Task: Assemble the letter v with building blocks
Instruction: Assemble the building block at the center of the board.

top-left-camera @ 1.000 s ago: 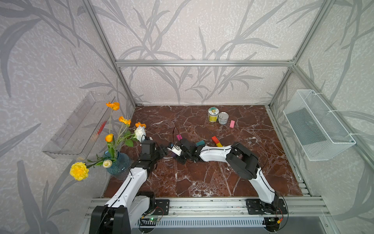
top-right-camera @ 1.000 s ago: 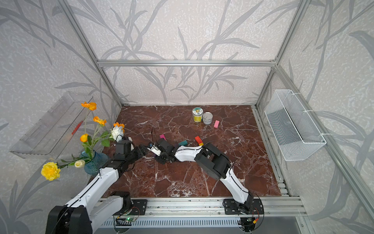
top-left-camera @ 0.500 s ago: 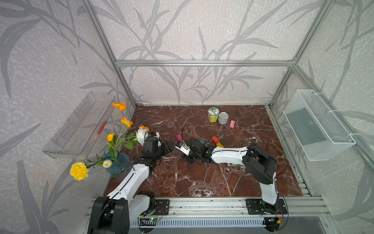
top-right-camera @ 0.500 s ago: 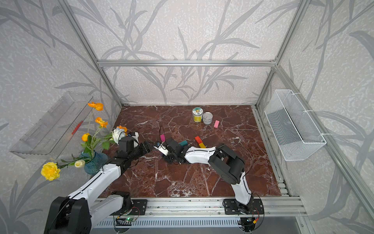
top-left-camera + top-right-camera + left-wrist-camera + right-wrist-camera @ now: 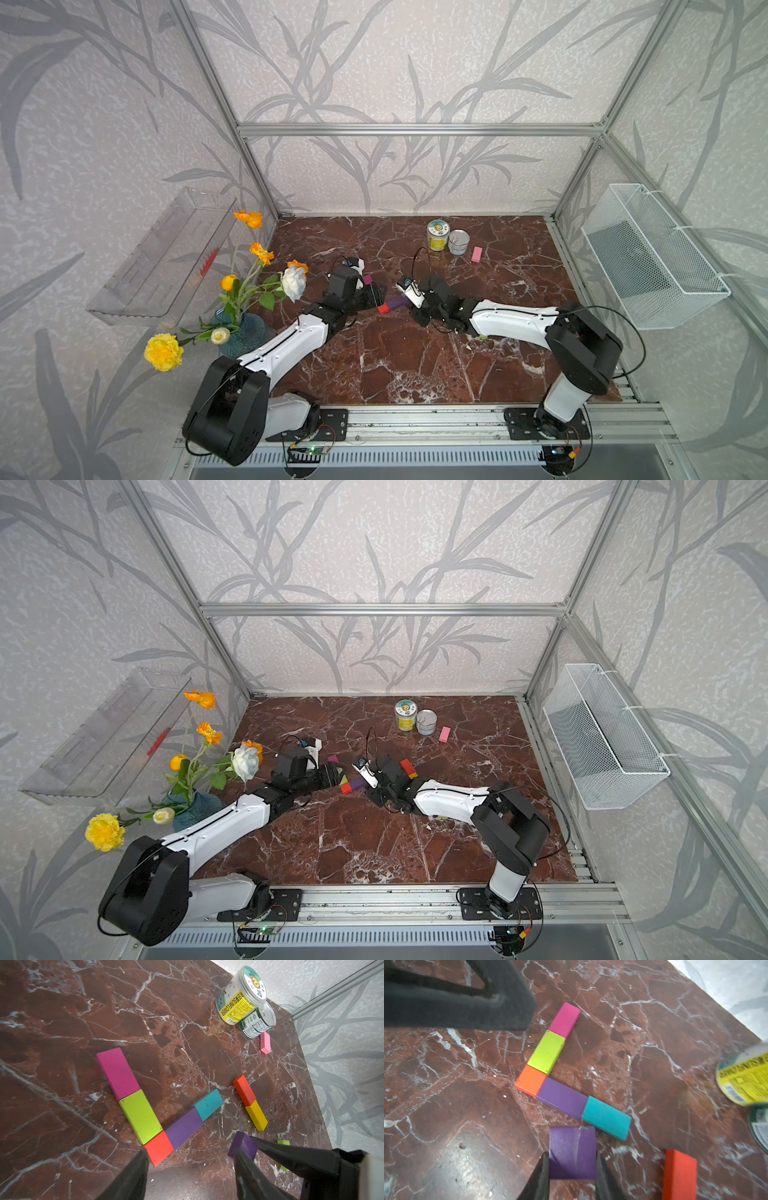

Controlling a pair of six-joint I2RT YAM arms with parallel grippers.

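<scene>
The letter v lies flat in the left wrist view: magenta [image 5: 118, 1072] and lime [image 5: 140, 1114] bricks, a red corner cube [image 5: 159, 1148], then purple [image 5: 184, 1127] and teal [image 5: 207, 1104] bricks. My left gripper [image 5: 190, 1167] is open over bare table, one fingertip right next to the red cube. My right gripper [image 5: 572, 1159] is shut on a purple cube [image 5: 572, 1153], held just off the teal brick [image 5: 606, 1118]. In a top view the left gripper [image 5: 374, 296] and right gripper [image 5: 415, 309] face each other across the v's corner [image 5: 383, 308].
Loose red [image 5: 244, 1089] and yellow [image 5: 256, 1114] bricks lie end to end beside the v. A pink brick [image 5: 476, 254] and two cans [image 5: 438, 235] stand at the back. A vase of flowers [image 5: 241, 332] stands at the left, and a wire basket [image 5: 652, 257] hangs on the right wall.
My left gripper has moved right, up to the v's corner, and its jaws have narrowed. My right gripper has drawn back to the right with the purple cube.
</scene>
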